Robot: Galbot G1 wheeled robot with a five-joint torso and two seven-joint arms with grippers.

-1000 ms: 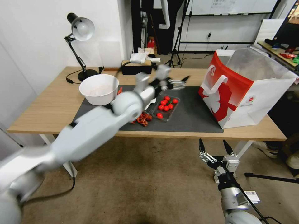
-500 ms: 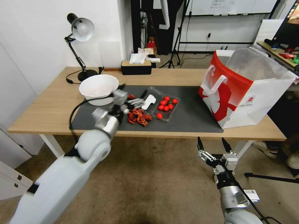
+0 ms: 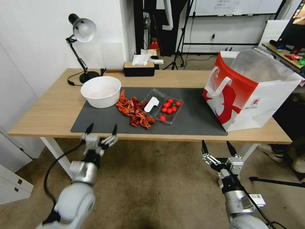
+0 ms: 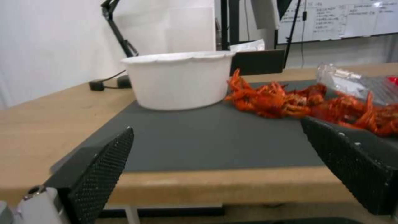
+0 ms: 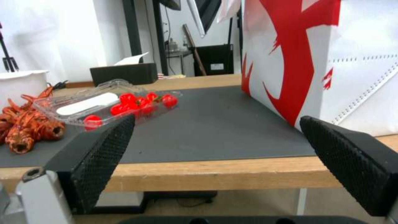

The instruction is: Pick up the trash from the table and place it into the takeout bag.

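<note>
The trash on the table (image 3: pixel 50 108) is a heap of red crayfish shells (image 3: pixel 133 109) (image 4: pixel 282 101) (image 5: pixel 25 124) lying on the dark grey mat (image 3: pixel 190 117) between the bowl and the tomato tray. At the mat's right end stands the takeout bag (image 3: pixel 241 92) (image 5: pixel 315 56), white with a red panel, its mouth open and foil lining showing. My left gripper (image 3: pixel 102 128) (image 4: pixel 215 124) hangs open and empty just in front of the table's front edge, facing the shells. My right gripper (image 3: pixel 216 145) (image 5: pixel 217 119) is open and empty, lower down, in front of the table near the bag.
A big white bowl (image 3: pixel 101 91) (image 4: pixel 180 81) stands at the mat's left. A clear tray of cherry tomatoes (image 3: pixel 170 108) (image 5: pixel 124 104) lies mid-mat. A desk lamp (image 3: pixel 81 35) and a tissue box (image 3: pixel 139 68) stand along the far edge.
My left arm has drawn back from over the mat, past the shells, to just in front of the table's front edge, with its gripper open. The right arm has barely moved.
</note>
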